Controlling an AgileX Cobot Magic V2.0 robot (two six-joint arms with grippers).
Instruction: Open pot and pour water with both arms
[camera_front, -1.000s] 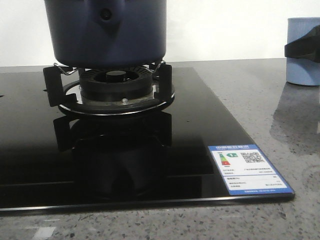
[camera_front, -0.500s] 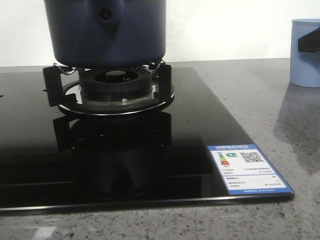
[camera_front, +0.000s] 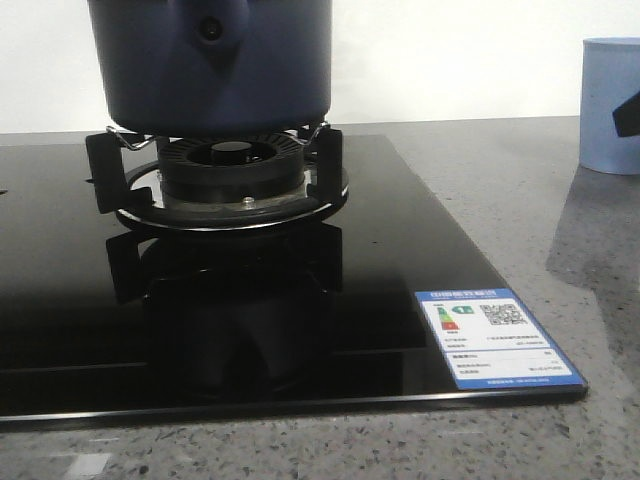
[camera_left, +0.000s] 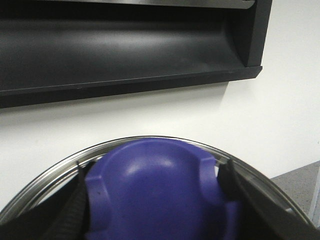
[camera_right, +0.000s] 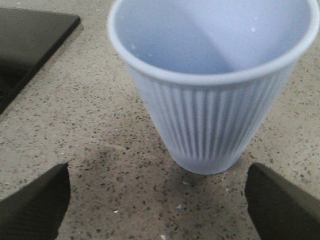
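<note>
Gripping a rounded purple knob (camera_left: 160, 192) from both sides, the left gripper (camera_left: 152, 200) had its dark fingers (camera_left: 75, 210) pressed against the knob's flanks, as the left wrist view showed. A bright metal rim (camera_left: 60, 167) curved around behind the knob, and beyond it a white wall carried a long black shelf (camera_left: 125, 55).

The right gripper (camera_right: 157, 200) stood spread wide, its two black fingertips (camera_right: 37, 202) well apart over speckled grey stone and touching nothing. Between and just beyond them stood a pale blue ribbed cup (camera_right: 212, 95), upright and seemingly empty, resting on the counter (camera_right: 90, 135). In the front view the cup (camera_front: 610, 100) sat at the far right edge, with a small dark piece of the gripper crossing its side.

The pot (camera_front: 210, 65), dark navy and matte, sat on the burner support (camera_front: 225, 185) at the back left of the black glass hob (camera_front: 400, 260), its top cut off by the picture's edge. Its handle mount with a small round hole faced the camera. The wire prongs of the support met the pot's curved bottom edge, and the burner's black ring lay directly beneath. A blue-bordered energy label (camera_front: 497, 337) was stuck to the hob's near right corner, well apart from the pot. Grey counter surrounded the hob on the near and right sides.
</note>
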